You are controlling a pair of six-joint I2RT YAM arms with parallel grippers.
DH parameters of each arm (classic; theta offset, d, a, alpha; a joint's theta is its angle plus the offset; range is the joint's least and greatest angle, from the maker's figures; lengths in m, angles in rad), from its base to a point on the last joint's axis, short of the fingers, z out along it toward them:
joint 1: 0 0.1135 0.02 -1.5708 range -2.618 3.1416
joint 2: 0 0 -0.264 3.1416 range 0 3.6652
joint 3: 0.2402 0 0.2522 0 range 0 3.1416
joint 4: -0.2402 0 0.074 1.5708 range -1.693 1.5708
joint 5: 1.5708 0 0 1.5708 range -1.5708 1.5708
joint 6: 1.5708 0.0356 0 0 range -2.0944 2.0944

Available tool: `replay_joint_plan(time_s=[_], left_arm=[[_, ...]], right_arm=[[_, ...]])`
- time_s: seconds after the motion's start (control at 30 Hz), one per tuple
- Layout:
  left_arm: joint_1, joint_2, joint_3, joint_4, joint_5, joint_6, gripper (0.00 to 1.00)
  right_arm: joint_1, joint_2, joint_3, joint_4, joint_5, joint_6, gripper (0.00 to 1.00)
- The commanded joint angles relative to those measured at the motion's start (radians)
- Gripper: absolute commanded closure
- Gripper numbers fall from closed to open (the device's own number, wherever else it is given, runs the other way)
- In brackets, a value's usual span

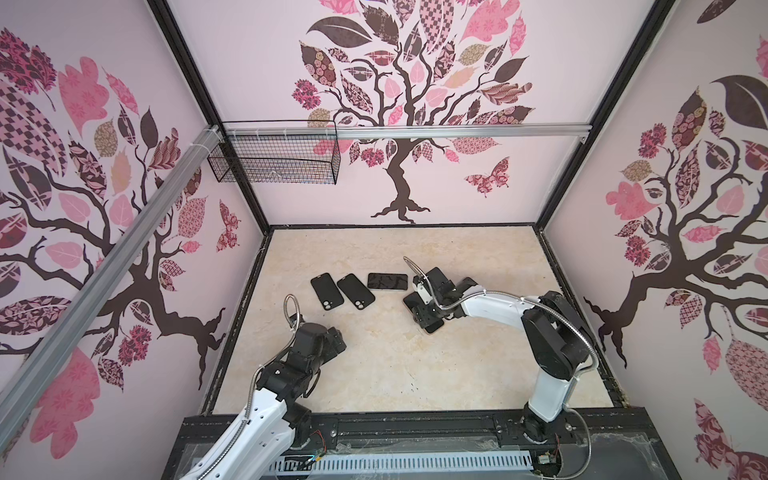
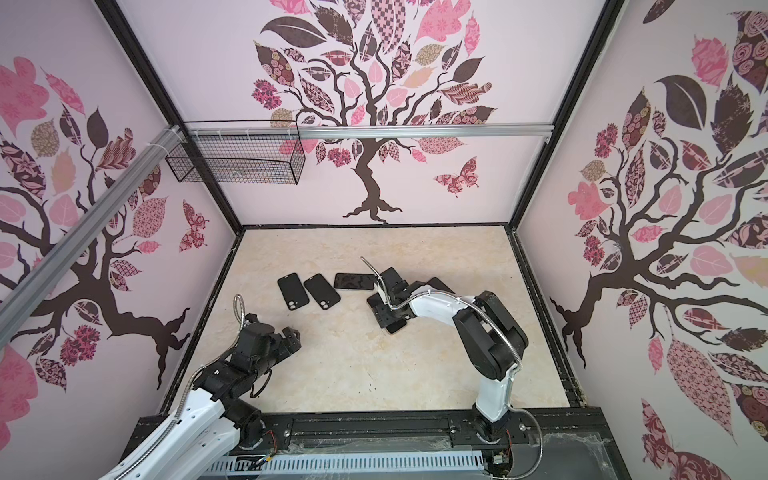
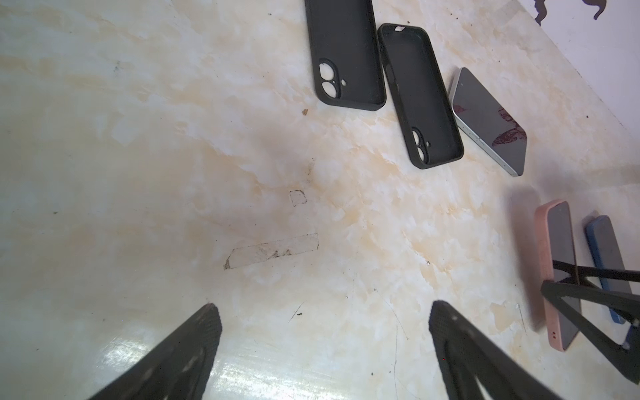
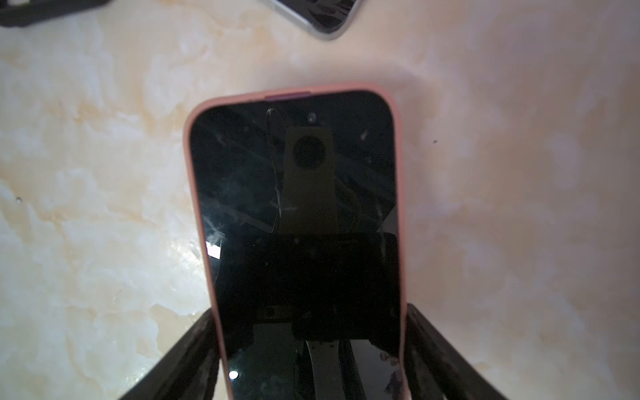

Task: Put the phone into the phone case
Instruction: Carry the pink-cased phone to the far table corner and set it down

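You are looking at a marbled table (image 1: 374, 365) carrying a black case (image 1: 327, 291), a second black case (image 1: 356, 291) just right; a bare phone (image 1: 387, 281) is lying further right; a pink-cased phone (image 3: 557, 273) is held up in the right gripper and a blue-cased phone (image 3: 606, 256) is lying nearer.

In both top views the pink-cased phone (image 1: 434, 328) is mostly hidden beneath the right gripper (image 1: 422, 313). A black case (image 3: 343, 52) is cut off by the left wrist view's edge.

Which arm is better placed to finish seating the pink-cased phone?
Right: the right gripper clasps the pink-cased phone by its sides; the left gripper hangs open over the table.
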Motion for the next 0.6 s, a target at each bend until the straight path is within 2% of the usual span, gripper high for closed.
replay_joint_plan(time_s=[0.0,0.13,0.3,0.4,0.57], left_arm=[[0.003,0.002,-0.017,0.021,0.007,0.014,0.03],[0.003,0.011,-0.010,0.025,0.015,0.025,0.03],[0.003,0.035,0.001,0.028,0.028,0.035,0.03],[0.003,0.050,0.009,0.030,0.031,0.040,0.03],[0.005,0.075,0.015,0.044,0.045,0.049,0.03]], right_arm=[[-0.034,-0.067,0.058,0.017,0.067,0.055,0.75],[-0.107,-0.068,0.110,-0.005,0.095,0.073,0.76],[-0.250,-0.060,0.198,-0.028,0.041,0.092,0.76],[-0.330,-0.045,0.246,-0.043,0.019,0.081,0.76],[-0.430,-0.007,0.302,-0.043,0.048,0.042,0.76]])
